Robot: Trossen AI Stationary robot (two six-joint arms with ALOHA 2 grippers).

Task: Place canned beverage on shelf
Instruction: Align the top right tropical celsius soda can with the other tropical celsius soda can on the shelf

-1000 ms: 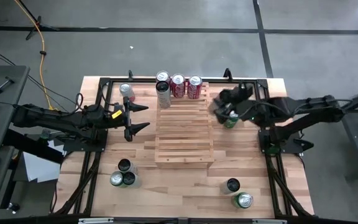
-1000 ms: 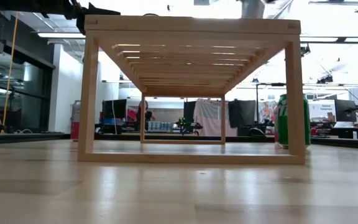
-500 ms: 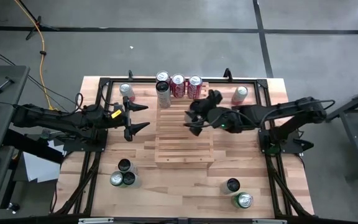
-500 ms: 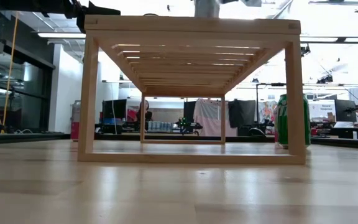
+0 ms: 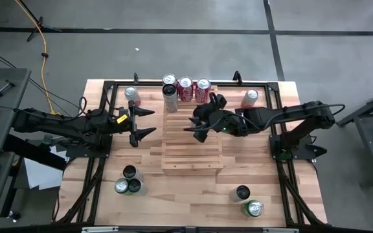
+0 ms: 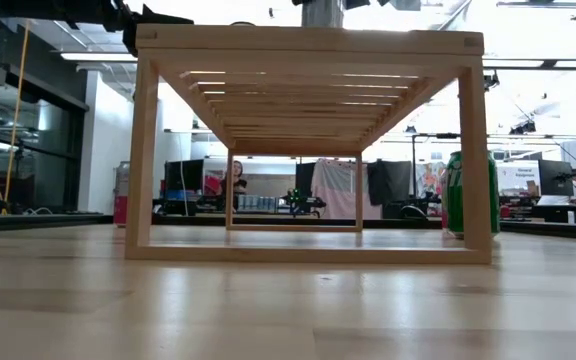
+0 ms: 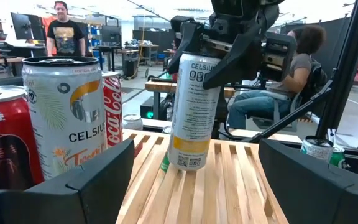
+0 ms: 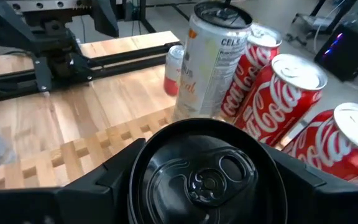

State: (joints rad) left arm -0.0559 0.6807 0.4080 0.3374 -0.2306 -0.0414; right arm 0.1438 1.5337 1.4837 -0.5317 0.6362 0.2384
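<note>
My right gripper [image 5: 199,123] is over the middle of the light-wood slatted shelf [image 5: 192,152], shut on a tall white Celsius can [image 7: 190,118]. The can's black lid fills the right wrist view [image 8: 207,180]. Whether its base touches the slats, I cannot tell. Another Celsius can [image 5: 169,96] and three red Coca-Cola cans [image 5: 194,90] stand on their bases at the shelf's far end. My left gripper [image 5: 149,122] waits open, left of the shelf. My right gripper pinches the can's upper wall [image 7: 194,65], just below the lid, between its two fingers [image 7: 229,62]. The fingers come at a slant from the side, one on either side of the can. The can stays upright below the gripper, over the slats.
A can [image 5: 250,97] stands on the table right of the shelf, another [image 5: 131,94] at the far left. Three cans [image 5: 128,183] stand at the near left, two [image 5: 248,200] at the near right. The near half of the shelf is bare. People show in the room beyond.
My right gripper has carried the Celsius can from beside the shelf's right edge toward the table's left, to a place over the shelf's middle. The can has stayed upright. This uncovered the can at the far right.
</note>
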